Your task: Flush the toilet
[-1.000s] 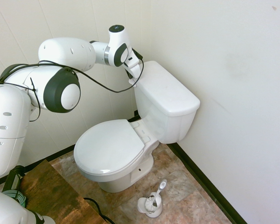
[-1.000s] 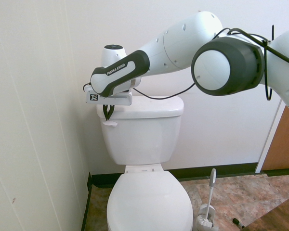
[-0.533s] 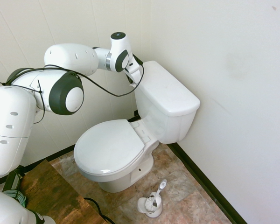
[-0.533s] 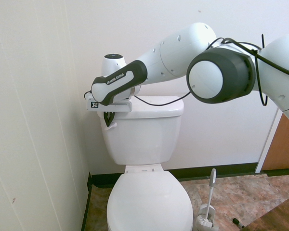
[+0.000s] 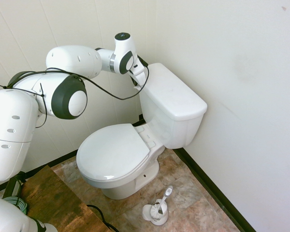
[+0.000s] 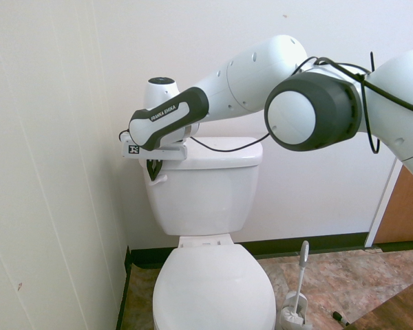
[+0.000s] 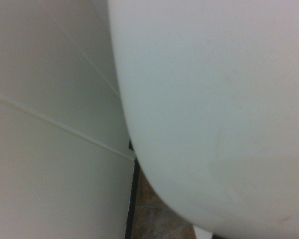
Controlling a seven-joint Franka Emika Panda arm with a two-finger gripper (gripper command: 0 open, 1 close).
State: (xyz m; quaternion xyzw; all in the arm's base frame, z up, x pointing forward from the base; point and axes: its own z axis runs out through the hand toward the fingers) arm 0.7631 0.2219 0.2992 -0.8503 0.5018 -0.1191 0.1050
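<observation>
At upper left, my closed black two-finger gripper (image 6: pixel 153 179) could slip off the small white lever (image 6: pixel 160 180) if pressed off-centre.

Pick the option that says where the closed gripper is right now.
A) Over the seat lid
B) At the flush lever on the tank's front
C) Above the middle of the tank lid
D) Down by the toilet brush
B: in the second exterior view the gripper, its fingers together, is right at the flush lever on the front of the tank.
</observation>
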